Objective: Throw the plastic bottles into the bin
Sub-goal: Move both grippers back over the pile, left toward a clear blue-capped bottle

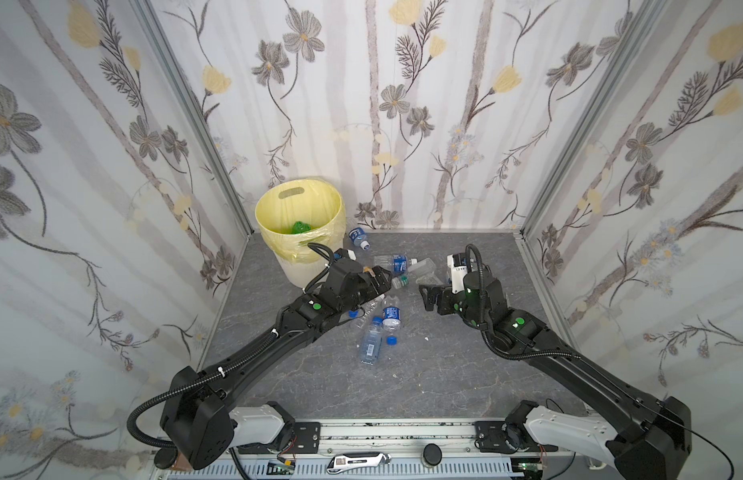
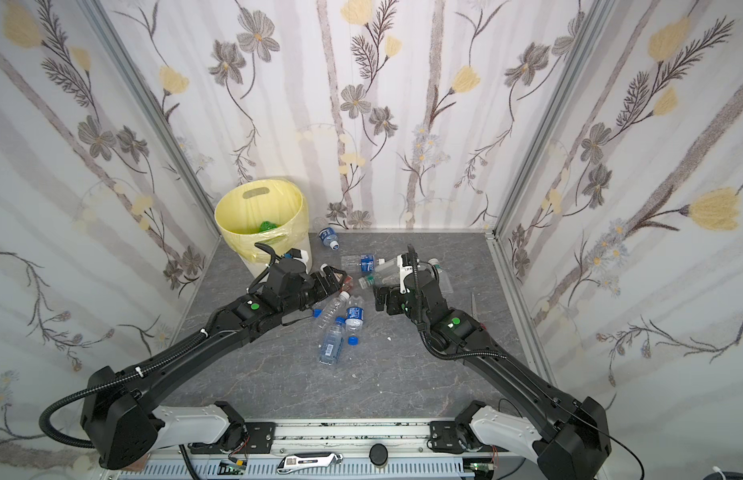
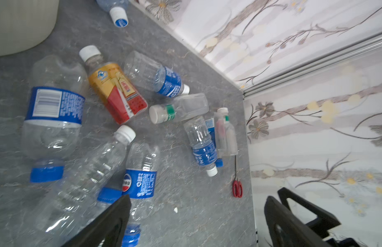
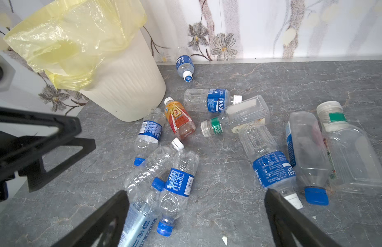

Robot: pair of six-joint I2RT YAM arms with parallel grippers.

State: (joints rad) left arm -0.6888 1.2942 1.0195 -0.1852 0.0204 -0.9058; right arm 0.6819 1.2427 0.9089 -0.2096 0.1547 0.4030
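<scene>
The cream bin point(image 1: 316, 266) with its yellow liner stands at the back left in both top views point(image 2: 278, 232); a green bottle point(image 1: 300, 227) lies inside. Several plastic bottles lie on the grey table: one by the bin point(image 1: 358, 238), an orange-red labelled one point(image 3: 117, 92) point(image 4: 179, 119), and a blue-labelled cluster in the middle point(image 1: 372, 340) point(image 2: 331, 345). My left gripper point(image 1: 384, 279) point(image 3: 198, 200) hovers open and empty over the cluster beside the bin. My right gripper point(image 1: 428, 297) point(image 4: 196, 193) faces it, open and empty, above the bottles.
Red scissors point(image 3: 237, 188) lie near the right wall. A white scrap point(image 1: 426, 338) sits on the table. Flowered walls close off three sides. A utility knife point(image 1: 357, 461) rests on the front rail.
</scene>
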